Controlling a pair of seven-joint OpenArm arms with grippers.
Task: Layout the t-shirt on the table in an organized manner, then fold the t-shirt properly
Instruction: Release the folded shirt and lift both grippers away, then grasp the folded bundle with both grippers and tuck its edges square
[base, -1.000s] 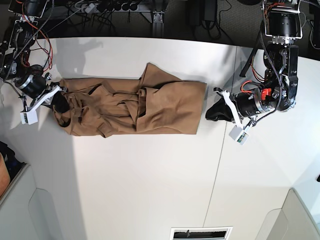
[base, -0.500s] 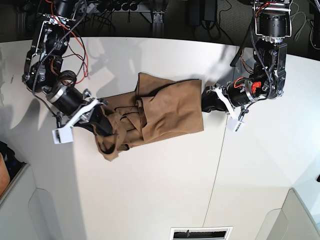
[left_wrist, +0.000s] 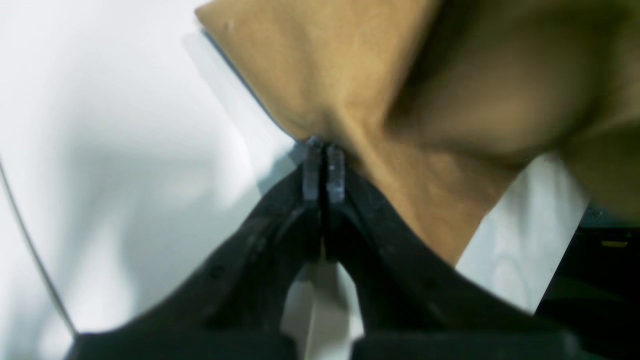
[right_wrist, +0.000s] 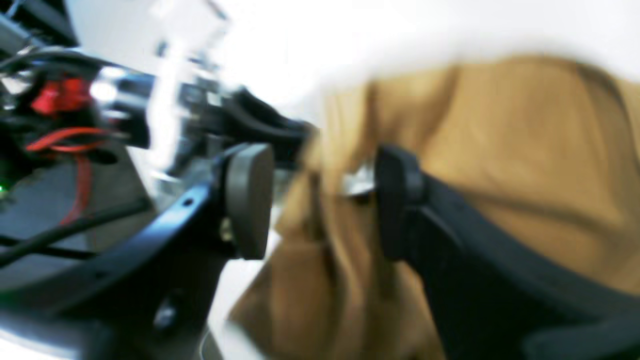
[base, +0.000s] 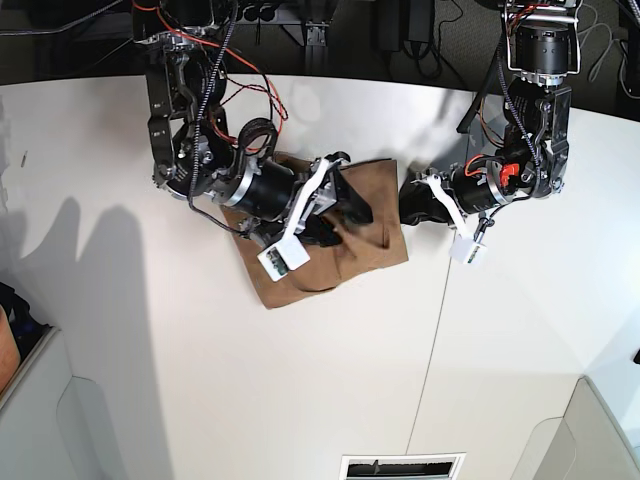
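The tan-brown t-shirt (base: 372, 245) lies doubled over in a small heap at the middle of the white table (base: 300, 380). My right gripper (base: 348, 206) reaches over its top, and in the right wrist view this gripper (right_wrist: 322, 200) stands open with loose cloth (right_wrist: 525, 140) hanging between its pads. At the shirt's right edge, my left gripper (base: 408, 208) is closed. The left wrist view shows its tips (left_wrist: 324, 155) pressed together where the cloth (left_wrist: 350, 75) puckers into them.
A thin dark seam (base: 430, 350) runs down the table right of the shirt. Cables and power strips (base: 250, 12) lie beyond the far edge. Grey panels (base: 40, 420) sit at both near corners, and a vent (base: 402, 466) at the near edge.
My right arm swept from the far left to the middle, carrying the shirt's left end over onto its right half, then opened its jaws. My left gripper stayed at the shirt's right edge.
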